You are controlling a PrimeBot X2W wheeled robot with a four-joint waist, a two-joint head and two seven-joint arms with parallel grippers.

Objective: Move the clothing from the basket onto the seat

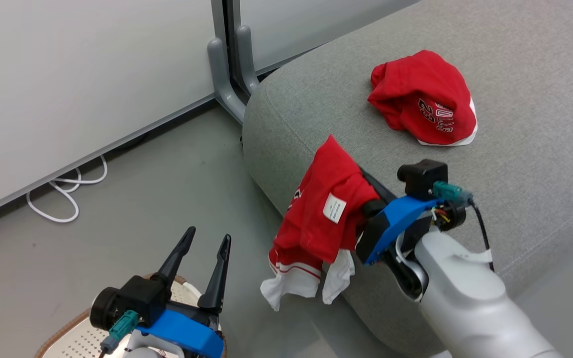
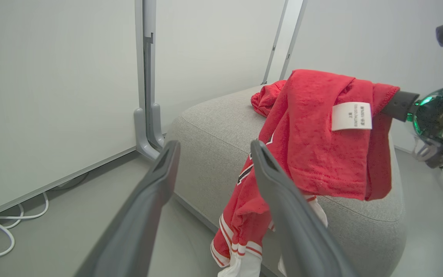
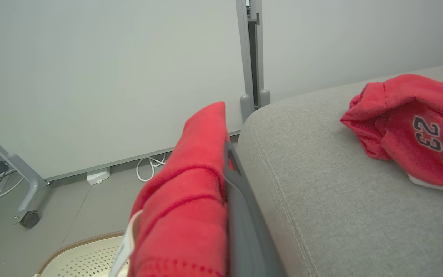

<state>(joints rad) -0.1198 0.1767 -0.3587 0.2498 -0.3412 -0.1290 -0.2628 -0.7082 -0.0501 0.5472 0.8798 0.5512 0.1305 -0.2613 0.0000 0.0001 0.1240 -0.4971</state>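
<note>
1. My right gripper clamps the red garment, which hangs off the seat's left edge.
2. Seat top lies right and far; the Bulls 23 garment already rests there.
3. My left gripper is spread, empty, over the basket.

Two red garments, one basket, one seat, two claws.

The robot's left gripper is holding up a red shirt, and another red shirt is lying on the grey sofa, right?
Not quite. It is the right gripper that holds up the red shirt, as the head view shows; the left gripper is open and empty. The other red shirt does lie on the grey sofa.
</note>
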